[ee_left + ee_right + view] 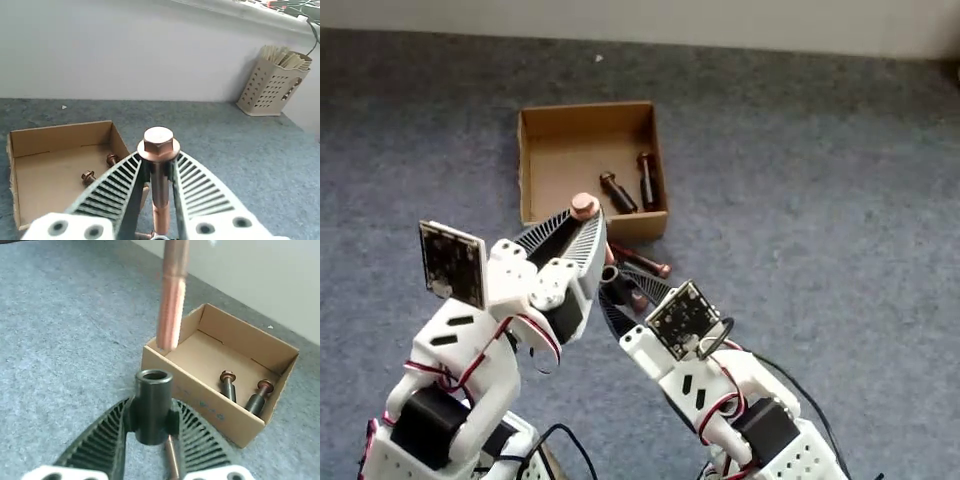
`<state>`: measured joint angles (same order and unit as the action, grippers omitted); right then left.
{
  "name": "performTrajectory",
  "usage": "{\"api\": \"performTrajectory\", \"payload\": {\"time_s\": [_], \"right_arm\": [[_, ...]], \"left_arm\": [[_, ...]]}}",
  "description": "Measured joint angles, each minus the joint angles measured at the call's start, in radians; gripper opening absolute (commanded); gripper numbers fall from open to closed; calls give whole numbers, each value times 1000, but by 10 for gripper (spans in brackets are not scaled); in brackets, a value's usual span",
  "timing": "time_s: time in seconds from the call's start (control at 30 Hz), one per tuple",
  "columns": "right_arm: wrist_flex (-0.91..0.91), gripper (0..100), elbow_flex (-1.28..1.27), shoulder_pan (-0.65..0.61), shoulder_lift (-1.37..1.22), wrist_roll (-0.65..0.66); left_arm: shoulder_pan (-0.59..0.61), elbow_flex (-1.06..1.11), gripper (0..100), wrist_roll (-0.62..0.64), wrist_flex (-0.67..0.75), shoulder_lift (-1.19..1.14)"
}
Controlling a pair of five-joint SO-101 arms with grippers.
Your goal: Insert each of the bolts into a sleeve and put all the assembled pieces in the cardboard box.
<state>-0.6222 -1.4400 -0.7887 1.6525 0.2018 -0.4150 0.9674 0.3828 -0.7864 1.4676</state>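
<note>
My left gripper (159, 161) is shut on a copper bolt (159, 145), held upright with its hex head on top (584, 207). Just below and beside it, my right gripper (152, 412) is shut on a black sleeve (152, 402), its open mouth facing up (610, 273). In the right wrist view the bolt's threaded tip (170, 315) hangs a little above the sleeve mouth, apart from it. The cardboard box (535, 160) lies just beyond both grippers and holds two assembled pieces (618, 193) (646, 180). Two loose bolts lie on the carpet in front of the box.
Grey carpet (820, 200) stretches open to the right and left of the box. A beige slotted holder (272, 82) with sticks stands by the far wall. One loose bolt's shaft (172, 460) lies under my right gripper.
</note>
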Motion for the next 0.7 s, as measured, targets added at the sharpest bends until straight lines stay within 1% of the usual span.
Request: {"api": "performTrajectory", "payload": {"time_s": [0.2,0.5,0.7], "right_arm": [[6,6,0,-2,0,0],[12,6,0,-2,0,0],[49,6,-5,32,-2,2]], "left_arm": [[3,64,5,0,17,74],[-6,118,6,0,20,86],[-6,149,6,2,35,100]]}}
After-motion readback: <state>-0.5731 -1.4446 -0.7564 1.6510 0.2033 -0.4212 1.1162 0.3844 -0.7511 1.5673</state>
